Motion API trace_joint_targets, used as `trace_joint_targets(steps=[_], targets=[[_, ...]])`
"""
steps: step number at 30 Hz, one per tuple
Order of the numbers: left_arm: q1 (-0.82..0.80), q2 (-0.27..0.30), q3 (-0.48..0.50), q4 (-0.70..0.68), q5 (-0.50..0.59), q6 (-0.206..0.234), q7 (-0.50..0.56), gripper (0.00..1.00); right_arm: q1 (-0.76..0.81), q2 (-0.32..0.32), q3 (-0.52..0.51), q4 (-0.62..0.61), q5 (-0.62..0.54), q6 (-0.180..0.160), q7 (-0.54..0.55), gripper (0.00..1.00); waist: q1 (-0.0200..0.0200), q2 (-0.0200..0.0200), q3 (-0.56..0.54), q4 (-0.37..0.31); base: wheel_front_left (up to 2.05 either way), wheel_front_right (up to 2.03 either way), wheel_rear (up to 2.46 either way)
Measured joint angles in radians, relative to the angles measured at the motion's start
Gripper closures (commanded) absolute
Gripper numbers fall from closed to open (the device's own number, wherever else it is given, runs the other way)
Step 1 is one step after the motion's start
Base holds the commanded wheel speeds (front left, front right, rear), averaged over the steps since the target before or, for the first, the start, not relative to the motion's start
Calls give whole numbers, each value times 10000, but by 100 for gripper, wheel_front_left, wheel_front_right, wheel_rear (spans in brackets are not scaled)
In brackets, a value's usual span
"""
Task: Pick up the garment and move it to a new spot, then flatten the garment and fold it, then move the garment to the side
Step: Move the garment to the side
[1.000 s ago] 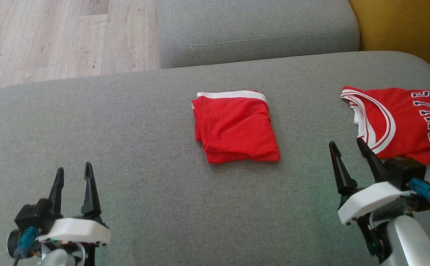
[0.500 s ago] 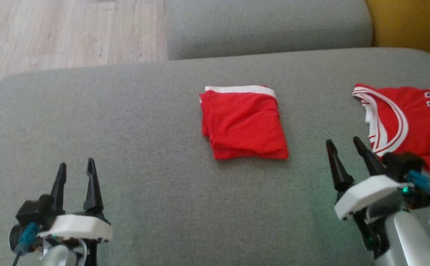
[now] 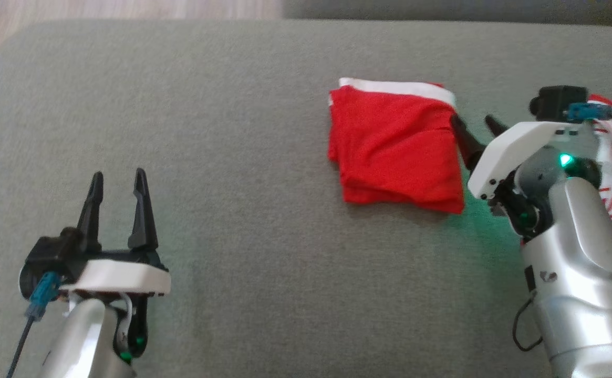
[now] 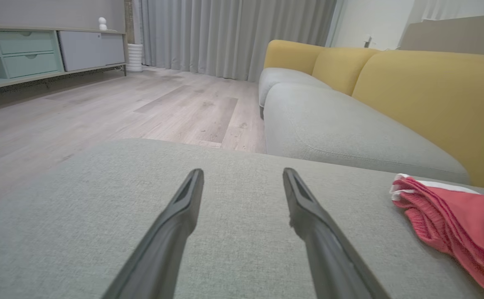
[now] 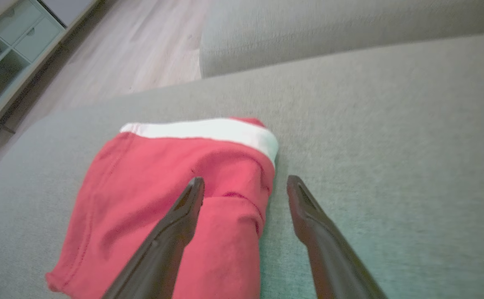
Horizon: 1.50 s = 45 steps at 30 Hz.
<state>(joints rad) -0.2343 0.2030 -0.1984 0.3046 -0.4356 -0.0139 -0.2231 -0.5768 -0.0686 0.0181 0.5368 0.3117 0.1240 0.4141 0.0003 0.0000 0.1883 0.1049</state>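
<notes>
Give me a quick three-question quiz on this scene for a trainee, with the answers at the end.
1. True or false: the right hand is shut on the folded red fabric garment with a white band.
2. What does the garment lie on? A) a wooden table B) the grey fabric sofa cushion C) a metal tray
3. Fill in: the ___ hand is the one nearer the garment.

Key
1. False: its fingers stand open, one over the garment's edge and one over the cushion.
2. B
3. right
</notes>
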Motion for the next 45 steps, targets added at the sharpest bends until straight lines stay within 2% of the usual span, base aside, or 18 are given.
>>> trace_joint_targets(steps=[7, 10, 14, 15, 16, 21, 25, 28, 34, 40, 45], targets=[[-369, -165, -48, 144, 56, -136, -171, 0, -725, 10, 73, 2242, 382, 0, 125, 0, 0, 0, 585, 595, 0, 0, 0], [-391, -219, -71, 192, 100, -140, -174, 0, -1090, -8, 153, 2861, 324, 0, -98, 0, -2, 0, 682, 690, 0, 0, 0], [-532, -270, -178, 230, 142, -217, -261, 0, -1681, -29, 752, 3655, 543, 0, -151, 0, -3, 0, 705, 640, 0, 0, 0], [-541, -284, -198, 234, 142, -219, -261, 0, -1775, -40, 959, 3781, 602, 0, -148, 37, -3, 0, 706, 603, 0, 0, 0], [-541, -293, -203, 236, 142, -226, -261, 0, -1847, -65, 1206, 3847, 671, 0, -113, 100, -2, 0, 703, 556, 0, 0, 0], [-507, -299, -86, 226, 142, -228, -265, 0, -1942, -52, 2706, 3666, 537, -2, 153, 100, -2, 0, 621, 123, 0, 0, 0], [-411, -307, 88, 107, 142, -215, -278, 0, -2053, -355, 4265, 2732, 290, 0, 815, 100, -2, 0, 479, -452, 0, 0, 0], [-235, -314, 221, -100, 142, -198, -288, 0, -2443, -1323, 5774, 1404, 575, 0, 1381, 100, -2, 0, 376, -979, 0, 0, 0], [-36, -322, 353, -464, 155, -132, -290, 0, -3417, -3960, 7816, -736, 1747, 0, 1774, 100, -3, 0, 361, -2087, 0, 0, 0], [-160, -249, 221, -669, 339, -144, -238, 0, -4271, -6009, 9122, -938, 2150, 0, 1039, 100, -2, 0, 860, -2866, 0, 0, 0], [-499, -113, 128, -880, 407, -173, -54, 0, -4866, -6567, 9448, -474, 2148, 0, 374, 100, -2, 0, 1284, -3080, 0, 0, 0]])
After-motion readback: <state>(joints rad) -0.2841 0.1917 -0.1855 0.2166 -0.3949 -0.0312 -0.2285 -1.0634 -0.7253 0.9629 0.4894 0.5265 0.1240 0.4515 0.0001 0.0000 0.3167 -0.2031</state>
